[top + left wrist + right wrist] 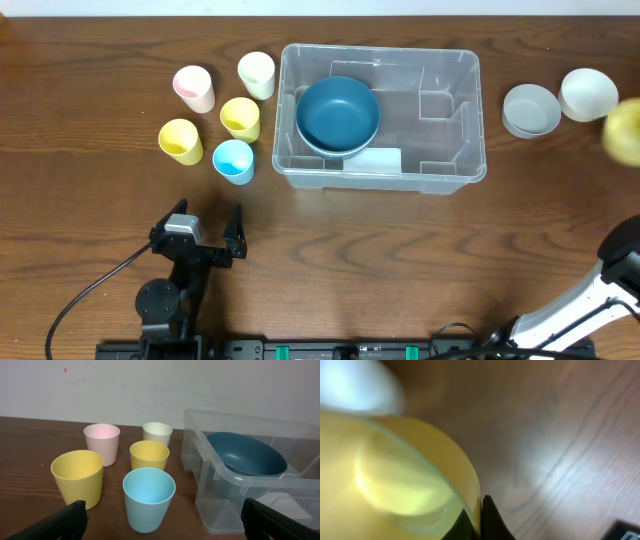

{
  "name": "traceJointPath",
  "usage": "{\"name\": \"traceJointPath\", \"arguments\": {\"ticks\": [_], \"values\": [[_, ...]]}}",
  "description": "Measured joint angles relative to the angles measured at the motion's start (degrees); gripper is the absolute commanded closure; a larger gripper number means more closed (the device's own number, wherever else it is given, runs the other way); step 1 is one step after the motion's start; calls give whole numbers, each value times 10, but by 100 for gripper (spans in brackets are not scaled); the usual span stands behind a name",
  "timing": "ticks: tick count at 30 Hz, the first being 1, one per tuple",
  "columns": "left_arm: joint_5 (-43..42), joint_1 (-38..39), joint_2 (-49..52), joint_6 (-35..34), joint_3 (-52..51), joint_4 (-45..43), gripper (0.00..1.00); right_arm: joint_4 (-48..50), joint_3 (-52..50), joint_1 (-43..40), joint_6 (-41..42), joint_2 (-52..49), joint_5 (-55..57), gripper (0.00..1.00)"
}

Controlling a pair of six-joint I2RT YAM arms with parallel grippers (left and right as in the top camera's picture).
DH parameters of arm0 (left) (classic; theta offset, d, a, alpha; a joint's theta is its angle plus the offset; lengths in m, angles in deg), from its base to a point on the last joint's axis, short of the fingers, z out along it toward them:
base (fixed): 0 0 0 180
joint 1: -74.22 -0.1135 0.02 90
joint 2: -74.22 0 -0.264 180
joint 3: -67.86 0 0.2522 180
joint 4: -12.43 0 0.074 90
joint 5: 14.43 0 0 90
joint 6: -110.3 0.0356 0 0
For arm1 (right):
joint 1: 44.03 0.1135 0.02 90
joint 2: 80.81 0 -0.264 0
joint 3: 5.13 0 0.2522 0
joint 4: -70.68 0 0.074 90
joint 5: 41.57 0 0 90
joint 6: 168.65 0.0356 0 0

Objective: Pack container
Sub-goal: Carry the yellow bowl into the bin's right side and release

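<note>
Container: a large clear plastic bin (450, 120) sits at the middle of the worktop (350, 260), long side facing the robot.
Already packed: one dark blue bowl (338, 113) lies in the bin's left half. The right half looks bare.
Left of the bin: five cups stand together on the worktop, none inside the bin: a pink cup (194, 88), a cream cup (256, 74), a yellow cup (240, 118), a second yellow cup (181, 140) and a light blue cup (234, 160).
Right of the bin: a grey bowl (530, 108) and a white bowl (588, 93) sit side by side on the worktop.
Right pincer (480, 515): clenched on the rim of a yellow bowl (395, 485), one finger inside the wall and one outside. From overhead this bowl is a blur at the far right edge; whether it is off the worktop is unclear.
Left pincer (208, 212): released, jaws spread wide, holding nothing, near the cups and facing them.
Progress: early, by my reading. One bowl is in, the yellow bowl is gripped but well apart from the bin, and two bowls and five cups are left.
</note>
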Motion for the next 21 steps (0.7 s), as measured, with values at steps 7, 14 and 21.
{"name": "traceJointPath", "arguments": {"ticks": [7,14,21], "values": [[0,0,0,0,0,0,2,-61,195,84,-20,28,-101,99],[0,0,0,0,0,0,2,-47,170,311,-94,40,-105,99],[0,0,0,0,0,0,2,23,42,403,-114,15,-79,99]]}}
